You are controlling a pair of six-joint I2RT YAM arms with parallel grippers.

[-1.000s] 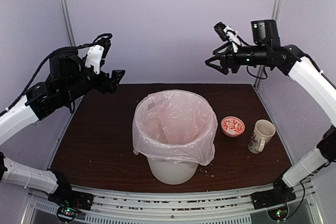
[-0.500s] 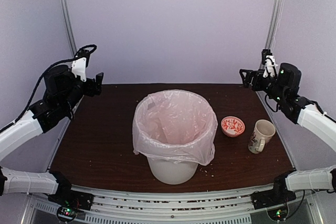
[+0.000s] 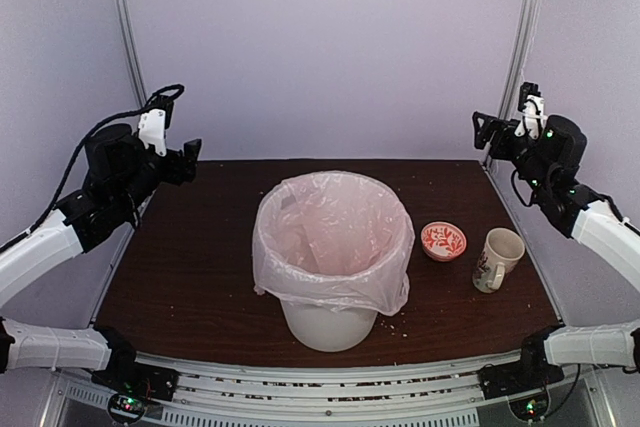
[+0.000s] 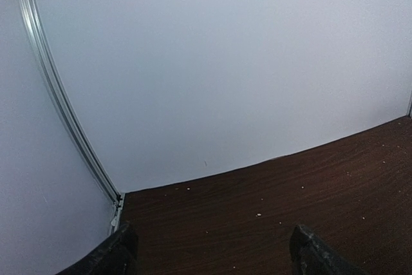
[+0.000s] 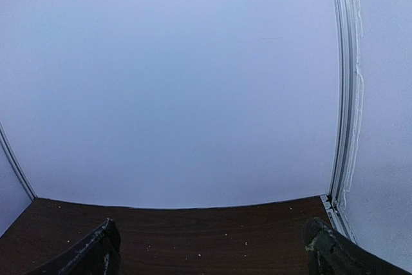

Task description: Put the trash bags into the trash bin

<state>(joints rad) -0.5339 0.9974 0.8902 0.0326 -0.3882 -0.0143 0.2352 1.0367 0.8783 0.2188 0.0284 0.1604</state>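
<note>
- Out at the back corners of the bench [image 3: 200, 257], both arms are hanging now, well apart from the bin. A second ago they were hovering closer in toward it.
- Tools?
- I'm seeing my left tool [image 3: 190, 150] standing wide open, gripping nothing. My right tool [image 3: 490, 132] is gaping fully too, and it is empty. It was widening as it pulled away.
- And the bag?
- I'm watching the trash bag [image 3: 333, 237] sitting inside the trash bin [image 3: 328, 325] mid-bench, mouth folding over the rim and skirt hanging outside. I'm judging the task finished and the arms retreating.
- Other containers?
- The bag's inside is looking empty. The red bowl [image 3: 443, 240] and mug [image 3: 497, 258] are standing right of the bin, nothing showing in either.
</note>
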